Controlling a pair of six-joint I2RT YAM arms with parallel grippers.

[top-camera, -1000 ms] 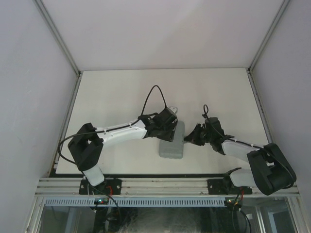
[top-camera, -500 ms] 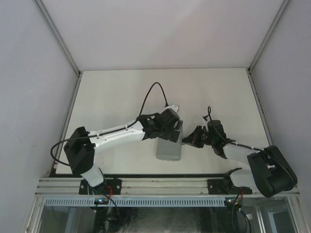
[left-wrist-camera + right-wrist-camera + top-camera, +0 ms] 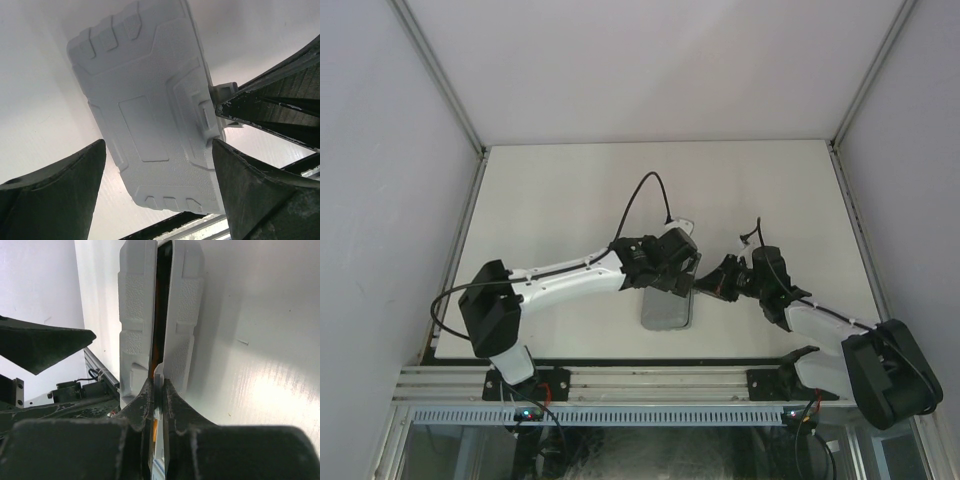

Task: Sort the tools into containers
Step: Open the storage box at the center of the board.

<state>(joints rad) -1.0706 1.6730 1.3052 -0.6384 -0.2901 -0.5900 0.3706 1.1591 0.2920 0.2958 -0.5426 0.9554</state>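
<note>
Tabletop [image 3: 550, 200] is plain white and matte, boxed in by pale walls [image 3: 650, 70] on three sides, with a slotted metal rail [image 3: 650, 380] running along the bottom of the overhead frame where both arm bases are bolted. From my seat the grey tool case [image 3: 667, 312] sits in the lower middle of the overhead view, lying flat on the table between the two arms. Its long axis runs roughly top to bottom in that frame, one short end towards the rail and the other towards the back wall. In the left wrist view that axis slants from upper left to lower right, and I see the moulded outer shell of the upper half. The left gripper [image 3: 159, 150] hangs over the case with its fingers spread wide, touching nothing. The right gripper [image 3: 156, 382] comes in from the right, its fingers pinched together on the thin white latch tab [image 3: 223, 92] at the case's long edge. Edge-on in the right wrist view, the two halves stand slightly ajar, with an orange sliver [image 3: 151, 371] showing in the dark gap.
</note>
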